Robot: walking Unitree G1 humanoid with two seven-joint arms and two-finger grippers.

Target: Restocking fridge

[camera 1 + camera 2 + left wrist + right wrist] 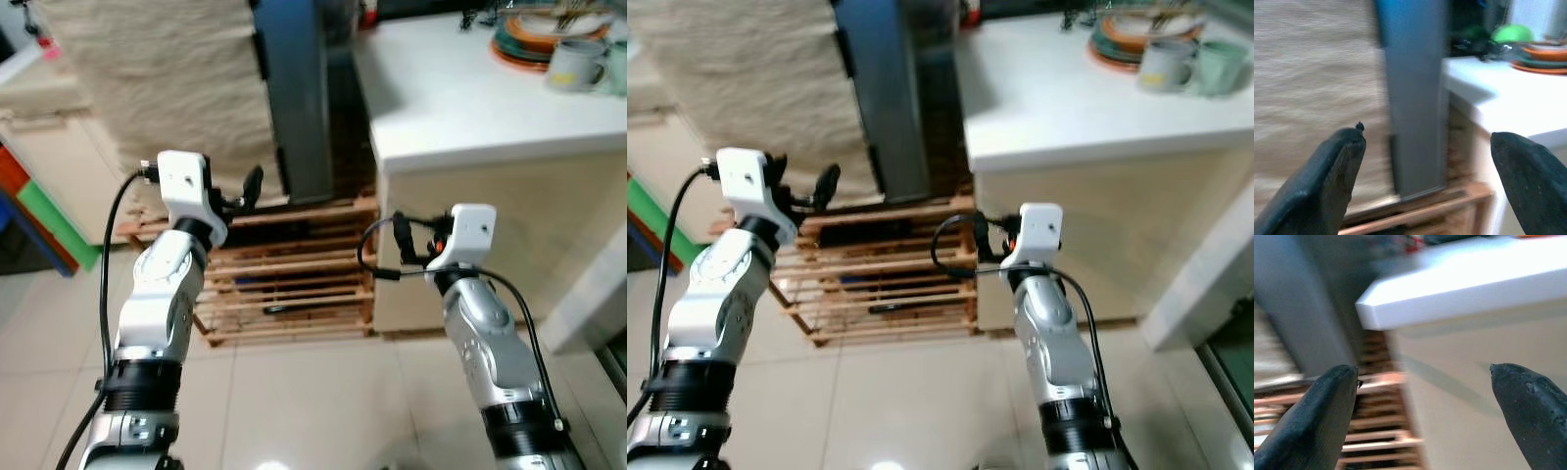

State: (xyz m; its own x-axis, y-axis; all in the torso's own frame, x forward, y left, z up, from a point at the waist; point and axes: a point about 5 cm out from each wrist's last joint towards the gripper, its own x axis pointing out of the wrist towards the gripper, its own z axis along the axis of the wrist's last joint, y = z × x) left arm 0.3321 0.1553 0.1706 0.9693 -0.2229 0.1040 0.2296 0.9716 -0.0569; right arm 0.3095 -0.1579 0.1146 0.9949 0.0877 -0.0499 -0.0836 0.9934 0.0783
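A tall grey-blue fridge (294, 98) stands ahead on a wooden pallet (294, 284), its door shut. A beige cloth (167, 78) covers the unit to its left. My left gripper (1425, 142) is raised in front of the cloth and the fridge, open, with nothing between its fingers. My right gripper (1425, 372) is raised lower down, facing the corner of the white counter (470, 98), and is also open and empty. Both wrist views are blurred.
On the far end of the counter sit stacked plates (534, 39), a grey mug (576, 64) and a green mug (1220, 64). A green and orange piece of furniture (39, 211) stands at the left. Tiled floor (313, 401) lies before the pallet.
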